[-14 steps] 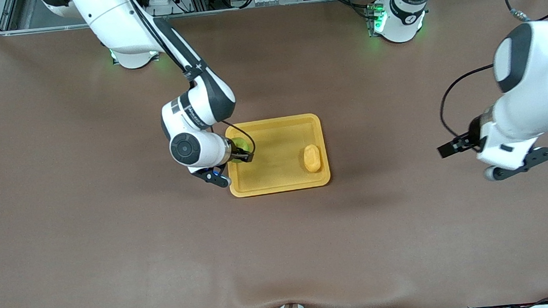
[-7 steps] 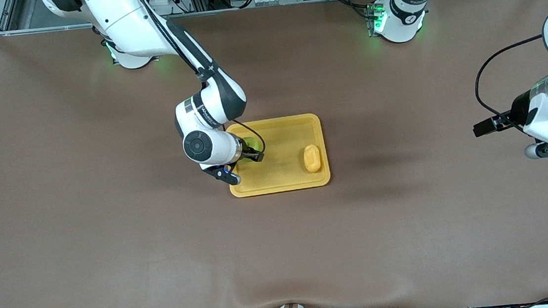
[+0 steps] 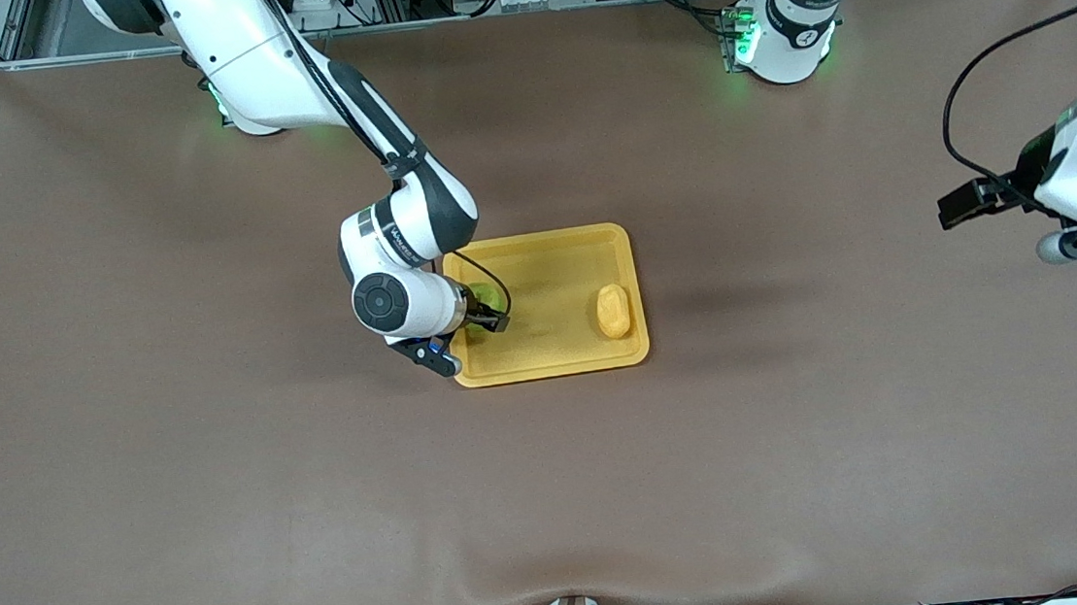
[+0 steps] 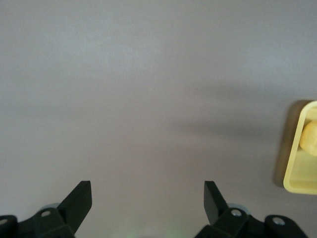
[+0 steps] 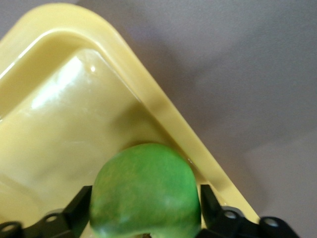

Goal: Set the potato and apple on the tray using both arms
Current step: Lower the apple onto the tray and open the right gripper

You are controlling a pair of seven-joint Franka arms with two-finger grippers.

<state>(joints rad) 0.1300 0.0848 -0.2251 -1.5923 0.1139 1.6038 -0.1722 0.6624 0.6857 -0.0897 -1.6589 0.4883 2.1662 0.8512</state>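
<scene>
Apple [image 5: 146, 191] sits between the right gripper's [image 3: 489, 318] fingers, low over the tray [image 3: 554, 364] at the right arm's end — jaws look parted. Potato [image 3: 612, 311] lies on the tray; left gripper [image 4: 148, 203] waits open, well apart.

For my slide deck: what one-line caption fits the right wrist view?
Right hand at the tray corner, fingers flanking the green apple inside the rim.
</scene>
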